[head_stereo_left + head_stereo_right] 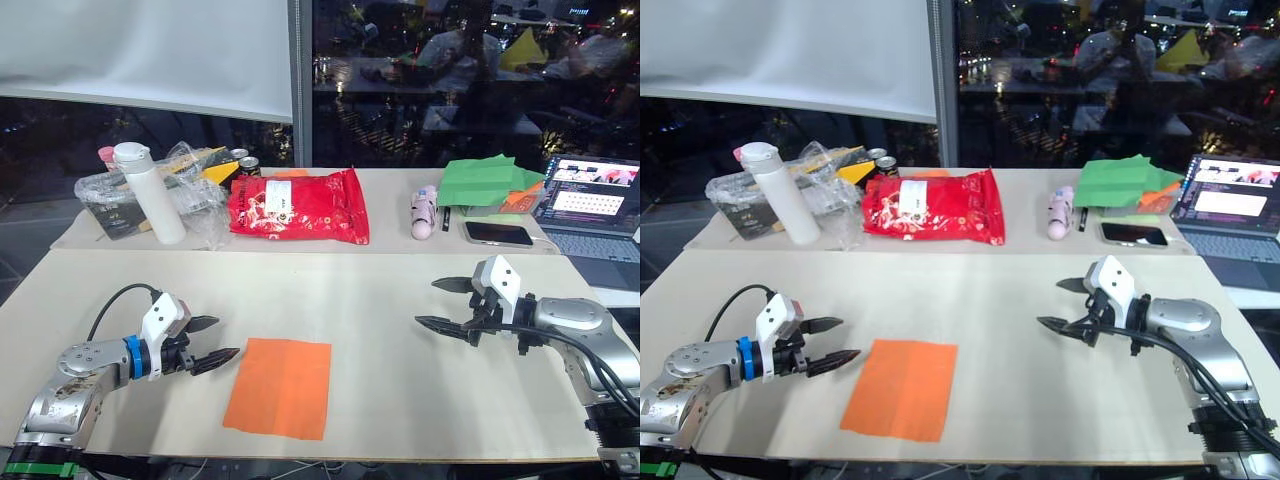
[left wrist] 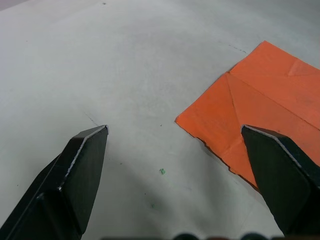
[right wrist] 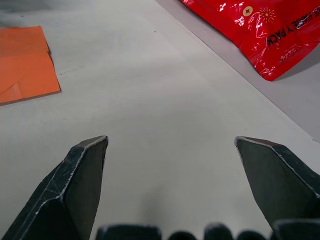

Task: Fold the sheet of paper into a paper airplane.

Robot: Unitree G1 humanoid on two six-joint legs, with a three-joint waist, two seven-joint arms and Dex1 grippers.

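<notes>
1. The sheet of paper point(image 1: 279, 387) lies flat and unfolded on the near part of the pale table point(image 1: 360, 300), its near edge close to the table's front edge. Creases cross it, plain in the left wrist view.
2. The left gripper point(image 1: 215, 341) sits just beside the sheet's left edge, fingers spread apart and holding nothing. One fingertip point(image 2: 272, 165) seems to hang over the sheet's border, though whether it touches the paper is hard to judge.
3. The right gripper point(image 1: 444, 304) is well to the right of the sheet and apart from it, fingers wide apart and empty, pointing back toward the sheet.
4. Beyond the sheet, at the far side of the table, lies a glossy red snack bag point(image 1: 298, 206).
5. Left of that bag, farther from the sheet, stands a white bottle point(image 1: 148, 191) against crumpled clear plastic bags point(image 1: 190, 180).
6. Far right of the sheet, at the back, are a green paper stack point(image 1: 485, 182), a phone point(image 1: 497, 233) and an open laptop point(image 1: 590, 205).
</notes>
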